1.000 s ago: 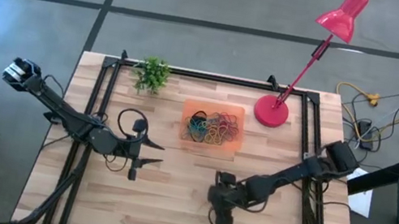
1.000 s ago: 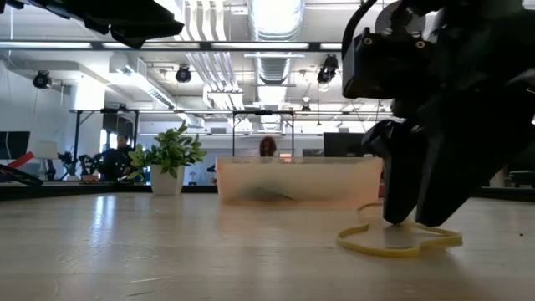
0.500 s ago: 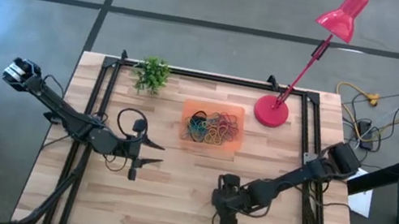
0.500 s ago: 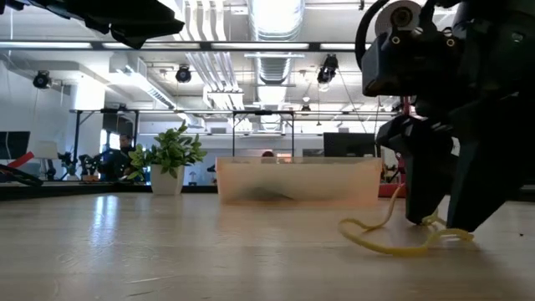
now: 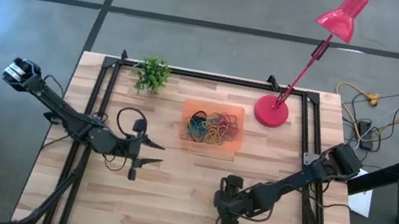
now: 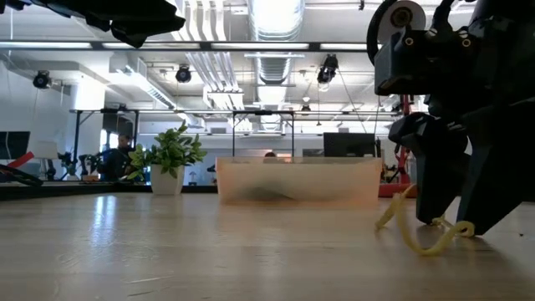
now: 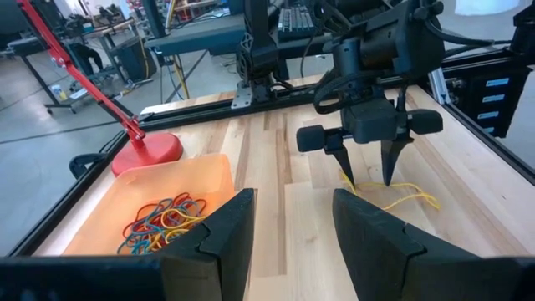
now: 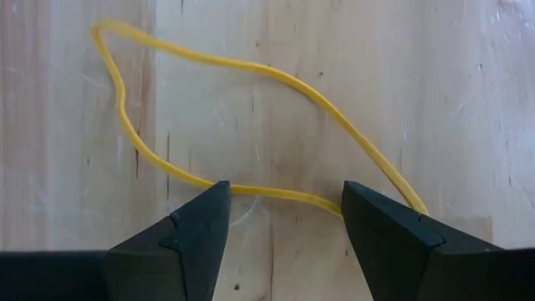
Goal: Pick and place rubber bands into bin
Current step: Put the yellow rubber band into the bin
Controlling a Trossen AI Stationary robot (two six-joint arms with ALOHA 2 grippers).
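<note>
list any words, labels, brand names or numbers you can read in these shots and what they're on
None can be read: no text shows on the bin, the rubber bands, the red lamp or the right gripper.
Screens and equipment in the room behind the table are too small and blurred to read.

The table [image 5: 166, 205] has a pale wooden top of planks, framed by black rails along its far edge and both sides. Near the far left corner stands a small potted plant [image 5: 152, 75]. The orange tray [image 5: 213, 125] sits at the middle of the far half, full of coloured rubber bands [image 5: 211, 128]. The red lamp base [image 5: 270, 111] rests near the far right corner, just beside the tray. A yellow rubber band [image 8: 251, 134] lies alone on the wood toward the near edge, right of centre.
</note>
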